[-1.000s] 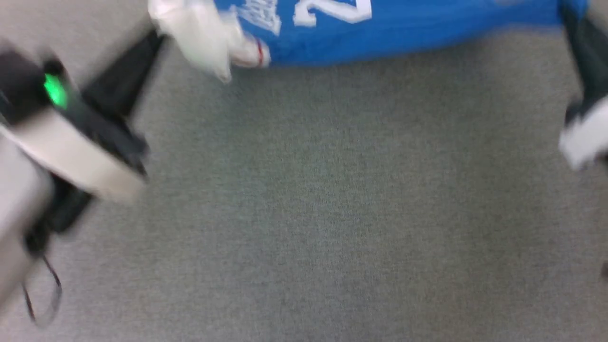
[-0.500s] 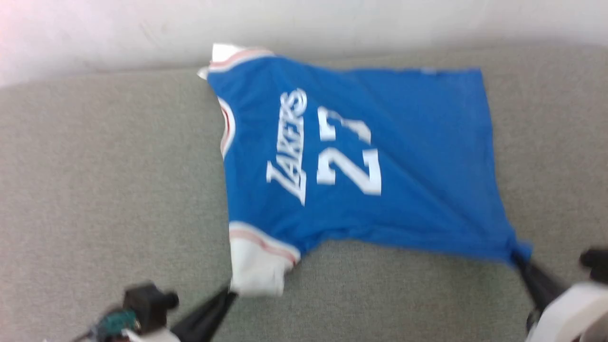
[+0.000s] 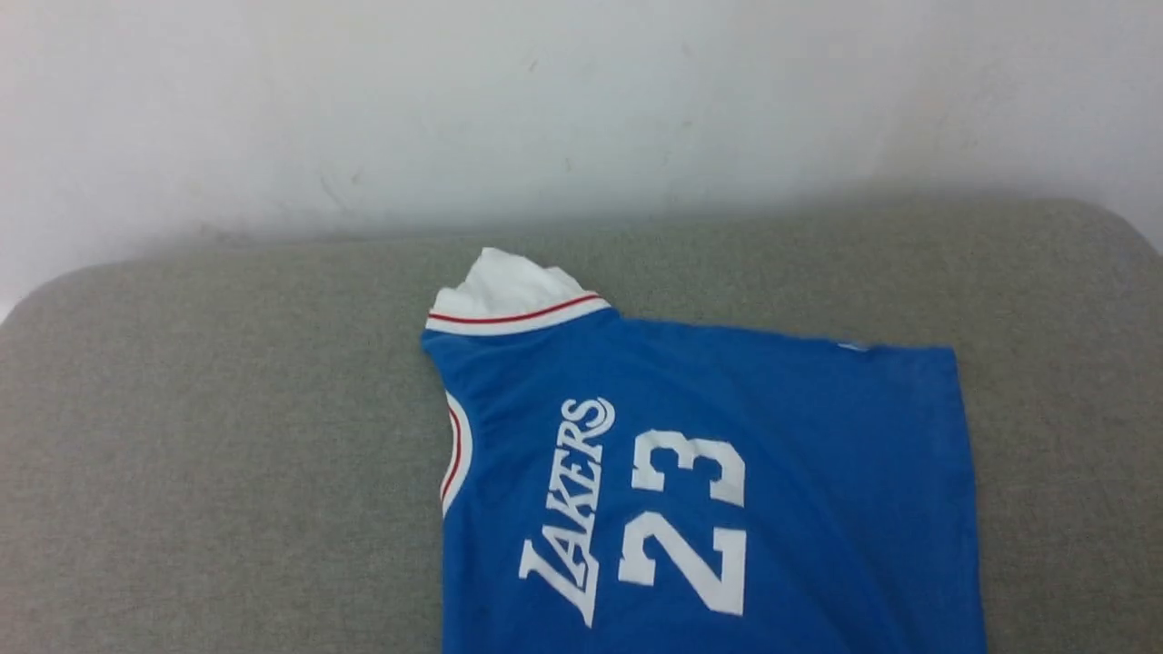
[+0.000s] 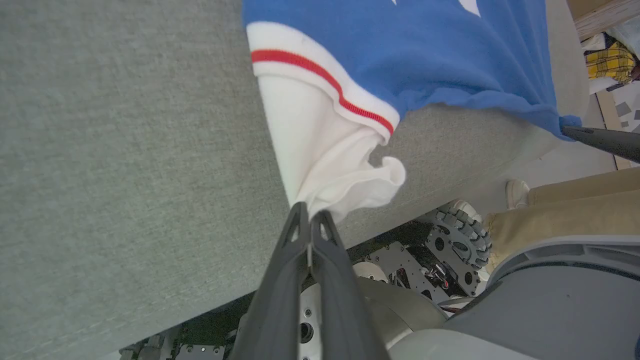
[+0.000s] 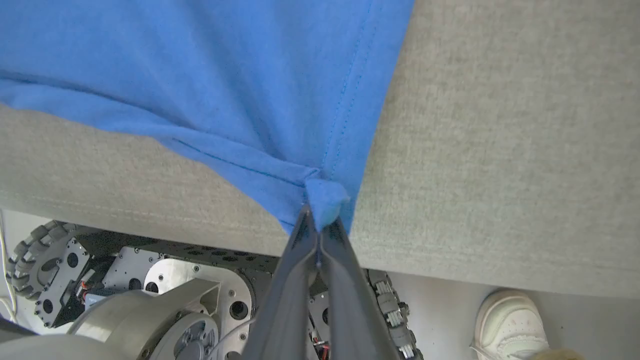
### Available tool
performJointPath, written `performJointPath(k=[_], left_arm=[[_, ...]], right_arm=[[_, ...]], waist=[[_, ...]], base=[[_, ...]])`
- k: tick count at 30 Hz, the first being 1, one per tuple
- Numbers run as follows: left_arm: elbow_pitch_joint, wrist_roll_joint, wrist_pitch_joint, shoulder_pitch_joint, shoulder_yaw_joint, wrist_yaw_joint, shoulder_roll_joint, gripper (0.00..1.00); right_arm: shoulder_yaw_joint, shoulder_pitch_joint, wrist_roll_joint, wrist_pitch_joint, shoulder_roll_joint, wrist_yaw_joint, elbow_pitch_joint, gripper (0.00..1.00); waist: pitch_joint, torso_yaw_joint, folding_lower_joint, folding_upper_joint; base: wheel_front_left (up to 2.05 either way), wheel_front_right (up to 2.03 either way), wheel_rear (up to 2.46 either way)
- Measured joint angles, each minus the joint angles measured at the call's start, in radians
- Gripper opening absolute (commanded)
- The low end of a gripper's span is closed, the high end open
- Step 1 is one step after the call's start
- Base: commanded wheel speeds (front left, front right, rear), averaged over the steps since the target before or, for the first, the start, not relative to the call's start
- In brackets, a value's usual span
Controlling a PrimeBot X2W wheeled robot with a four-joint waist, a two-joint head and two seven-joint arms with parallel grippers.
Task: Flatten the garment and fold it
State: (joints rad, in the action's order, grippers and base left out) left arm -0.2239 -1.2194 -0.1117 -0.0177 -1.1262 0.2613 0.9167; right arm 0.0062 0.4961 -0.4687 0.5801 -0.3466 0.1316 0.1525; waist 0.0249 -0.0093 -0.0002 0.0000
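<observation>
The grey cushion [image 3: 182,454] carries the garment [image 3: 818,472] spread chest-up, its near corners reaching the front edge. My left gripper [image 4: 309,220] is clamped on the white sleeve [image 4: 320,140], my right gripper [image 5: 316,220] on the blue hem corner [image 5: 325,197]; both bites look thin, so I reckon an uneven pull could slip one free and rumple the cloth
</observation>
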Motion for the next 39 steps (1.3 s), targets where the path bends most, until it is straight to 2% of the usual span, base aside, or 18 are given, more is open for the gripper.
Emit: performJointPath(k=[8, 14, 19, 24, 32, 36, 39], left_arm=[[-0.012, -0.06, -0.012, -0.068, -0.002, 0.008, 0.017, 0.0], [-0.056, -0.06, -0.055, -0.073, 0.034, 0.042, 0.061, 0.0], [-0.116, 0.009, -0.068, -0.005, 0.083, 0.067, 0.13, 0.0], [-0.166, 0.1, -0.019, 0.163, 0.155, 0.061, 0.2, 0.0], [-0.185, 0.186, 0.031, 0.507, 0.33, -0.023, 0.218, 0.0], [-0.1, 0.248, 0.067, 0.719, 0.412, -0.077, 0.213, 0.0], [-0.019, 0.282, 0.1, 0.893, 0.461, -0.112, 0.172, 0.0]], right_arm=[[-0.001, 0.106, -0.026, 0.069, 0.016, 0.0, -0.001, 0.0], [-0.024, 0.113, -0.033, 0.085, 0.013, 0.0, 0.072, 0.0], [-0.011, 0.025, -0.047, 0.084, -0.023, 0.0, 0.179, 0.0], [0.005, -0.242, -0.063, 0.078, -0.121, 0.0, 0.28, 0.0], [0.105, -0.818, -0.148, 0.089, -0.206, 0.0, 0.343, 0.0], [0.191, -1.159, -0.153, 0.068, -0.217, 0.0, 0.255, 0.0], [0.253, -1.381, -0.143, 0.049, -0.208, 0.0, 0.116, 0.0]], waist=[[-0.036, 0.004, 0.0001, 0.0], [-0.037, -0.001, 0.0002, 0.0], [-0.026, -0.008, 0.0002, 0.0], [0.002, -0.018, 0.0004, 0.0], [0.08, -0.029, 0.0005, 0.0], [0.136, -0.034, 0.0006, 0.0], [0.183, -0.037, 0.0006, 0.0]], base=[[0.0, 0.0, 0.0], [0.0, 0.0, 0.0], [0.0, 0.0, 0.0], [0.0, 0.0, 0.0], [0.0, 0.0, 0.0], [0.0, 0.0, 0.0], [0.0, 0.0, 0.0]])
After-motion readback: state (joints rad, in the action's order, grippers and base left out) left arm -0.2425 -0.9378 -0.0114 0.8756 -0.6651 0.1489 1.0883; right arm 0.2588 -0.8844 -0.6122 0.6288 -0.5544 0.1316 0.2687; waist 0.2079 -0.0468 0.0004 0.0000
